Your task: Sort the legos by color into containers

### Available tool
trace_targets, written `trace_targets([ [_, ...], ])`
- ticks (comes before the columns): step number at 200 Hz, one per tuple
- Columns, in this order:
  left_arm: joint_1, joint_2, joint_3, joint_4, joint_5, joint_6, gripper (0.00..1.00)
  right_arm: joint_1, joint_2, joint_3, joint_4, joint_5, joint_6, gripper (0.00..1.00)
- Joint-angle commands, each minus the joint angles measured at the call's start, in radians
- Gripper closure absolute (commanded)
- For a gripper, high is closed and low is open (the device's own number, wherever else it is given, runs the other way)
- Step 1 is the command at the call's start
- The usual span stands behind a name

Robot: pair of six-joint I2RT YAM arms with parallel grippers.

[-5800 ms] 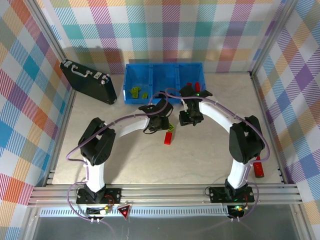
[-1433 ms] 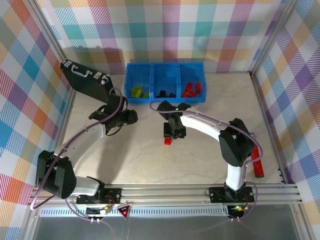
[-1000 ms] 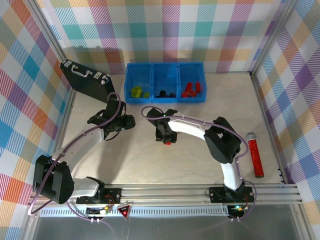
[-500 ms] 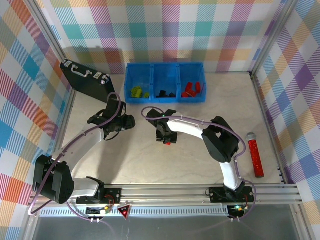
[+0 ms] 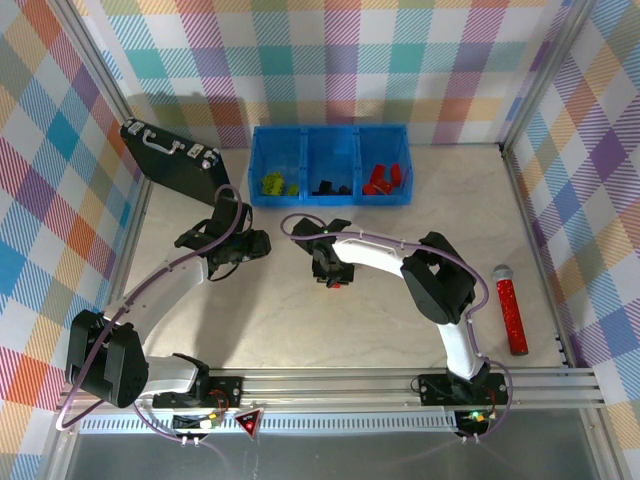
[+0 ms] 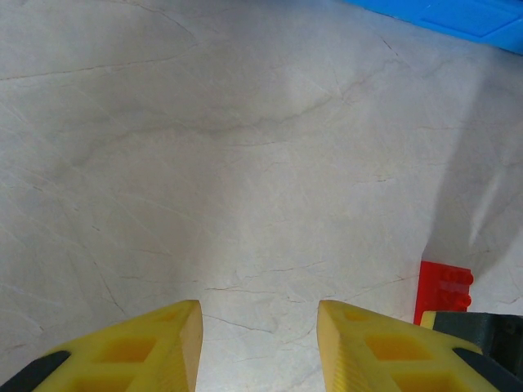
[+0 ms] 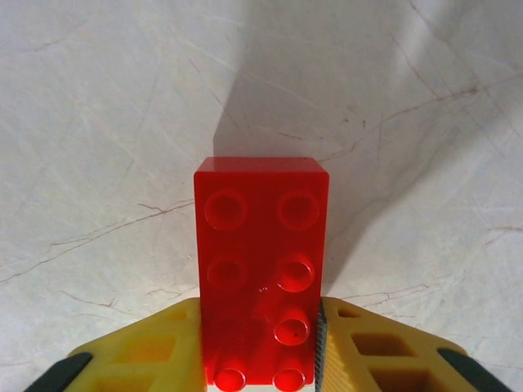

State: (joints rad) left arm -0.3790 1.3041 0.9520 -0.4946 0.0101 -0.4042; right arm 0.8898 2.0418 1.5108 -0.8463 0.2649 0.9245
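R gripper is low over the table, mid-field, a bit toward me from the blue bin. On the R wrist cam the red lego sits straight btwn the two yellow fingers. Both fingers lie flush against its long sides, studs face the cam, and the far half of the brick sticks out past the tips. I read that as a pinch on the lego. Can't tell if its underside is on the tabletop or just off it. From overhead the same lego is a small red bit poking out at the near side of the gripper head.

L gripper hangs over bare table to the left, well apart from the R one. Its fingers stand apart w/ a moderate gap and nothing btwn them. On the L wrist cam the red lego shows low right, outside that gap, just past the right-hand finger.

Bin contents:
- Left compartment: lime green legos.
- Mid compartment: black legos.
- Right compartment: red legos.

Black briefcase sits far left, near the bin's left end. Red glitter tube lies near the right edge, well apart from both grippers.
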Motion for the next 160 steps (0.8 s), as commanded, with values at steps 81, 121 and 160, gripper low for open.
trace_targets([
  [81, 0.031, 0.014, 0.004, -0.011, 0.031, -0.050, 0.59, -0.069, -0.154, 0.050, -0.052, 0.075, -0.168, 0.71],
  [121, 0.088, -0.014, -0.039, -0.012, 0.063, -0.071, 0.59, -0.195, -0.174, 0.109, -0.038, 0.017, -0.349, 0.71],
  [160, 0.112, -0.048, -0.063, -0.046, 0.072, -0.075, 0.59, -0.337, -0.118, 0.207, -0.023, -0.061, -0.480, 0.71],
])
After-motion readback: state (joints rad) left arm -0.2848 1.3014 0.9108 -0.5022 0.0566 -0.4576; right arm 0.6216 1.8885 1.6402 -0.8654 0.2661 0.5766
